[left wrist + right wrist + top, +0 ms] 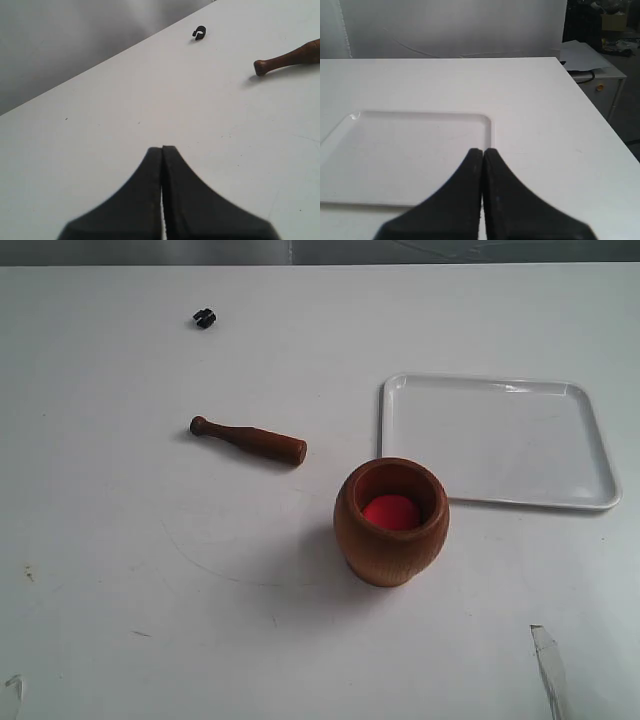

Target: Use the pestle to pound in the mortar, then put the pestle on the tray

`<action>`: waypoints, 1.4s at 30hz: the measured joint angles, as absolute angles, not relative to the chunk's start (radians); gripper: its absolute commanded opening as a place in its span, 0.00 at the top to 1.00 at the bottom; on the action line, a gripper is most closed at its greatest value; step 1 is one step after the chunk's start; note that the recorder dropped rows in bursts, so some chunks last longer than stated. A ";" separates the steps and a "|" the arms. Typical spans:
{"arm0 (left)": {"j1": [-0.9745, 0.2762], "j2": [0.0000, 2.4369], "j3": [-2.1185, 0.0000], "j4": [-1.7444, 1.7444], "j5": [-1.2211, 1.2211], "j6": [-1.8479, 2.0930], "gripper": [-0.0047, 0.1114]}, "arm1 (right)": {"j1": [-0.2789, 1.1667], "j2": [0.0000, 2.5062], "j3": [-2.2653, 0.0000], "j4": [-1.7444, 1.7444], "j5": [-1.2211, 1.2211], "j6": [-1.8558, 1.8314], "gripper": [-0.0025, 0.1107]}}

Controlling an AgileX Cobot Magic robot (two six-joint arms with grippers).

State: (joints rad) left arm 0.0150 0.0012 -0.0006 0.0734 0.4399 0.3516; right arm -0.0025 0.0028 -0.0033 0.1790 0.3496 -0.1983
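Note:
The brown wooden mortar [391, 521] stands upright near the table's middle, its red bottom showing. The dark reddish pestle [249, 440] lies flat on the table to the mortar's upper left, knobbed end pointing left; its thin end also shows in the left wrist view as the pestle [287, 58]. The glossy white tray [497, 440] lies bare to the mortar's upper right and appears as the tray [405, 155] in the right wrist view. My left gripper [162, 148] is shut and holds nothing, well short of the pestle. My right gripper [483, 150] is shut, holds nothing and hovers short of the tray.
A tiny black object [204, 317] lies at the far left of the white table [120, 540], also seen as the black clip [199, 33]. Beyond the table's edge on the right stands another desk with papers [590, 62].

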 measured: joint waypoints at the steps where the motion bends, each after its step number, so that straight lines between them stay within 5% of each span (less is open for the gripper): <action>1: 0.015 0.001 -0.001 0.073 0.440 0.352 0.96 | -0.003 0.003 -0.003 0.179 0.350 -0.198 0.98; 10: 0.015 0.001 -0.001 0.073 0.440 0.352 0.96 | -0.003 0.003 -0.003 0.123 0.303 -0.230 0.98; 27: 0.015 0.001 -0.001 0.073 0.440 0.352 0.96 | -0.003 0.002 -0.003 0.414 -0.523 0.120 0.98; 33: 0.015 0.001 -0.001 0.073 0.440 0.352 0.96 | -0.003 0.126 -0.016 -0.098 -1.000 0.582 0.98; 42: 0.015 0.001 -0.001 0.073 0.440 0.352 0.96 | -0.003 0.782 -0.509 -0.690 -0.969 0.806 0.98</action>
State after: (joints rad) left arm 0.0150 0.0012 -0.0006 0.0734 0.4399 0.3516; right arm -0.0025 0.7817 -0.5089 -0.6905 -0.9689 0.8055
